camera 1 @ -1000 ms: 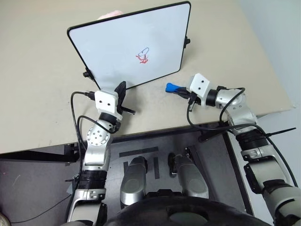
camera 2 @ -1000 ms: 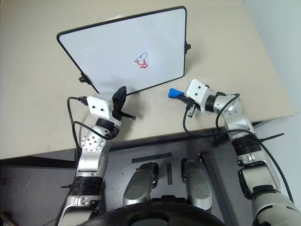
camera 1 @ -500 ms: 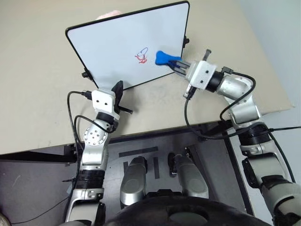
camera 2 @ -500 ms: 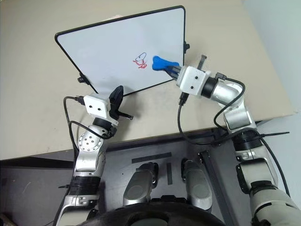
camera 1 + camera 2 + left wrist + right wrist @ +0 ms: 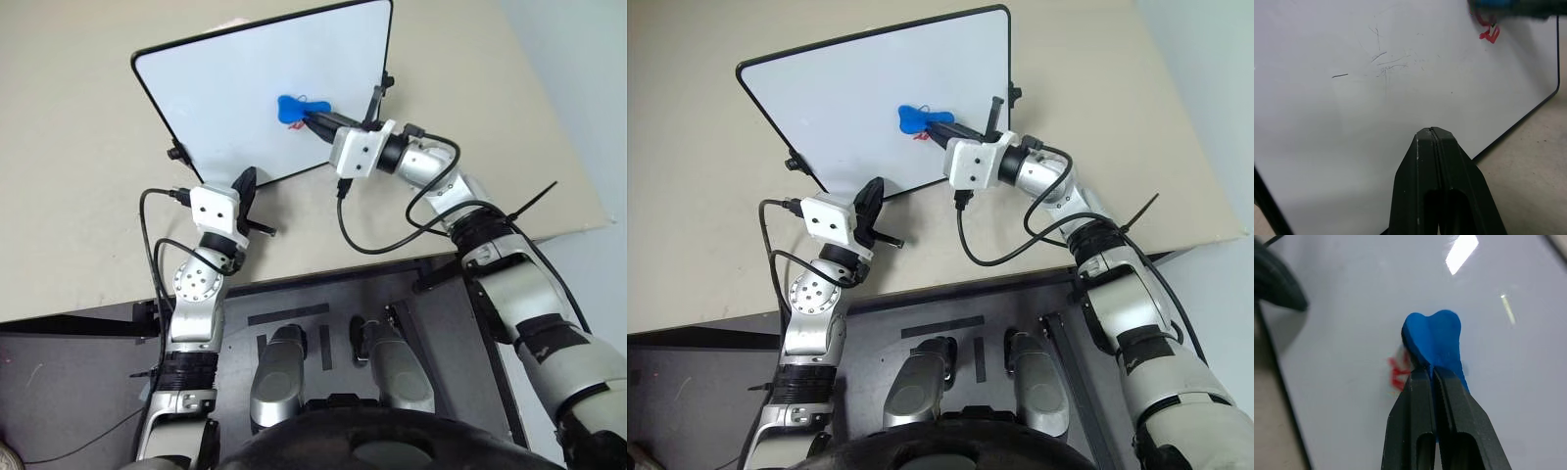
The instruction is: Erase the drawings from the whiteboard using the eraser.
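The right pincer (image 5: 1432, 377), clamped on the eraser (image 5: 292, 109), holds it over the drawings (image 5: 1397, 373) mid-board (image 5: 216, 88). Press flat, sweep across the red remnant. Left pincer (image 5: 1434, 142) closed, empty, near the board's lower edge.

The setting reads as a robotics laboratory or test bay rather than a home or shop. A plain beige surface (image 5: 78, 176) carries a single staged item, a black-framed whiteboard (image 5: 225, 88) propped at a tilt. Bare black cables (image 5: 994, 250) loop openly along the arms. Beneath the surface edge lies a dark grey floor (image 5: 78, 382) bearing short strips of black tape (image 5: 288, 314), consistent with position markers. A pale, undecorated wall (image 5: 588, 88) stands at the right. No furnishings or household goods are on view; the exact type of facility cannot be determined.
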Robot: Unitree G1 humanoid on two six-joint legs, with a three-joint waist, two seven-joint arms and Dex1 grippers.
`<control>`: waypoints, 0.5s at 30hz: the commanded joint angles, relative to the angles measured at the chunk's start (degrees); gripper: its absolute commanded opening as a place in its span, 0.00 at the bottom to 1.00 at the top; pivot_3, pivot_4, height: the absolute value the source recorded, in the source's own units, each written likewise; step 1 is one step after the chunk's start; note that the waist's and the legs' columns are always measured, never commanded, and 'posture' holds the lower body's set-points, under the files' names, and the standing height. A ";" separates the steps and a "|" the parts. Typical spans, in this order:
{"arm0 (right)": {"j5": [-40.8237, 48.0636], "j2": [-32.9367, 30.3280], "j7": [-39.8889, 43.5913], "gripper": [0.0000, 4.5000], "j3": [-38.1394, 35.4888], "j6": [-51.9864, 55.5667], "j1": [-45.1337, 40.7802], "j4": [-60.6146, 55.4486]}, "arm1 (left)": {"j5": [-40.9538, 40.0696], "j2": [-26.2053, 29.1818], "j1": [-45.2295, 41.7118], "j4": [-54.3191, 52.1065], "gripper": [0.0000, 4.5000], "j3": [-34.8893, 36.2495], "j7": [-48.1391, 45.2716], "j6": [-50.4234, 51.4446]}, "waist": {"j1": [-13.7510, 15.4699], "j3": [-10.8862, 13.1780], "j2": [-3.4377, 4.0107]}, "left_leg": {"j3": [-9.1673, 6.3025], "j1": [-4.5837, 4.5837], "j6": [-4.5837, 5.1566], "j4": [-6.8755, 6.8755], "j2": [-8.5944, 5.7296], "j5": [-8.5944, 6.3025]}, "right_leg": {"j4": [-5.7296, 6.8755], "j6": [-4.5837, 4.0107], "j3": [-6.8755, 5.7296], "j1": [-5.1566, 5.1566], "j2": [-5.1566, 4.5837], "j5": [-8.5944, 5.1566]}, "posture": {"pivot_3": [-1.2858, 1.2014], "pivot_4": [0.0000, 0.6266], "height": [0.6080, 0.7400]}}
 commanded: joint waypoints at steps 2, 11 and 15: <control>-2.26 1.44 -2.89 0.01 1.30 -0.72 -1.95 6.35 | -0.09 0.20 0.79 -2.59 0.00 0.53 0.18 -0.83 | -0.22 0.00 0.00 | -0.01 0.02 0.00 0.00 0.00 0.00 | 0.00 -0.05 0.00 0.00 0.00 0.09 | 0.52 0.24 1.00; -4.73 1.19 -9.04 0.01 1.32 -2.47 -3.63 8.58 | 0.01 0.26 0.86 -2.77 0.00 0.40 0.04 -0.68 | -0.30 0.01 0.02 | -0.05 0.02 -0.02 -0.01 0.00 -0.01 | -0.02 -0.22 0.00 -0.05 0.01 0.46 | 0.52 0.24 1.00; -6.21 0.08 -15.37 0.01 0.42 -3.01 -5.56 7.30 | -0.02 0.19 0.73 -2.70 0.00 0.33 -0.05 -0.73 | -0.30 0.01 0.02 | -0.05 0.00 -0.02 -0.02 0.00 -0.01 | -0.03 -0.22 0.00 -0.09 0.01 0.46 | 0.52 0.24 1.00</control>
